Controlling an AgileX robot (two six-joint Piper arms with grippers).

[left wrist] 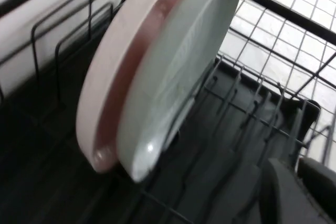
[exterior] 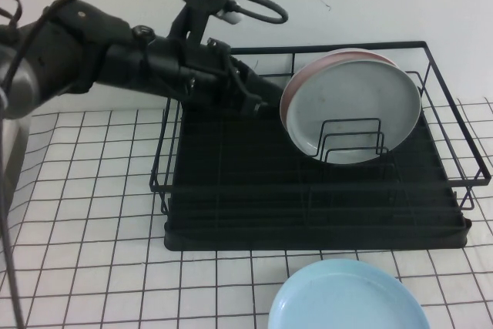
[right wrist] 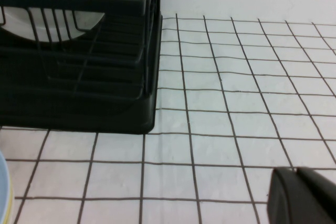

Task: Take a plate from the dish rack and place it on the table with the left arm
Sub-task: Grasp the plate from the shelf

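Note:
The pale grey plate (exterior: 356,109) stands upright in the black dish rack (exterior: 231,221), leaning on a pale pink plate (exterior: 296,75) behind it. In the left wrist view the grey plate (left wrist: 173,77) and the pink plate (left wrist: 121,61) fill the middle. My left arm (exterior: 115,59) reaches over the rack's left side. Its gripper (exterior: 262,99) hovers just left of the plates' rim, apart from them. Its fingers (left wrist: 281,192) lie close together with nothing between them. My right gripper (right wrist: 296,170) is shut and empty, low over the table (right wrist: 220,103) to the right of the rack.
A light blue plate (exterior: 347,298) lies flat on the tiled table (exterior: 85,213) in front of the rack; its edge shows in the right wrist view (right wrist: 4,192). Upright wire dividers (exterior: 350,140) stand before the grey plate. A white wall is behind the rack.

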